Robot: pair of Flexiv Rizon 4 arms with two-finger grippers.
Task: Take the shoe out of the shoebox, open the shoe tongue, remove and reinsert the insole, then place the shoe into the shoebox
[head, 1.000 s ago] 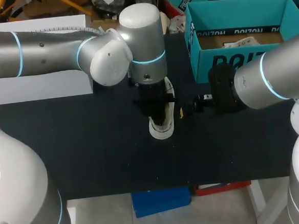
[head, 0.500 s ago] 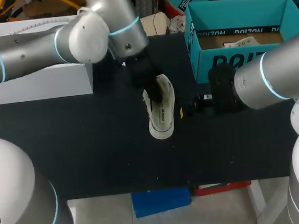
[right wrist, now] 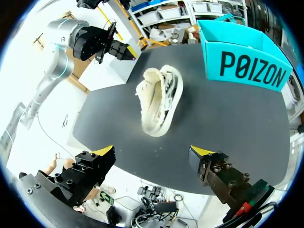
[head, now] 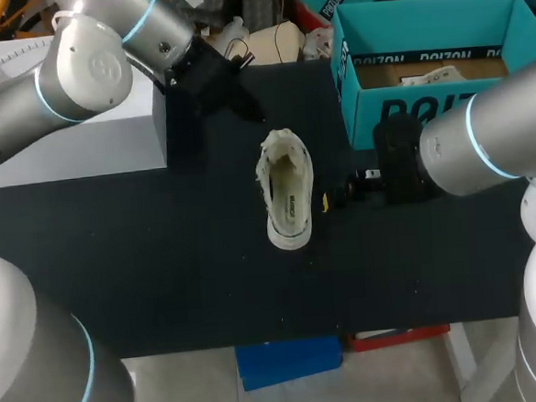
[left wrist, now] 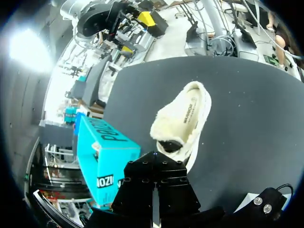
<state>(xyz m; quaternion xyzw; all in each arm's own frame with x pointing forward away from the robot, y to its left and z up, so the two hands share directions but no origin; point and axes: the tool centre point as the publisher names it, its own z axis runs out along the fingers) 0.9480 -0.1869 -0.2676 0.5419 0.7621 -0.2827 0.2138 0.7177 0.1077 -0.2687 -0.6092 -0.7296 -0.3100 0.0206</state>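
Shoe point(head: 287, 190) on black table point(head: 162, 264); teal shoebox point(head: 371, 102) nearby.

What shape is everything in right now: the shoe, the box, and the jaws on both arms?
Shoe: out of the box, resting on its sole on the table, nothing touching it.
Shoebox: open, with another shoe partly visible inside.
Left arm: jaws shut on nothing, clear of the shoe.
Right arm: jaws wide open and empty, short of the shoe.
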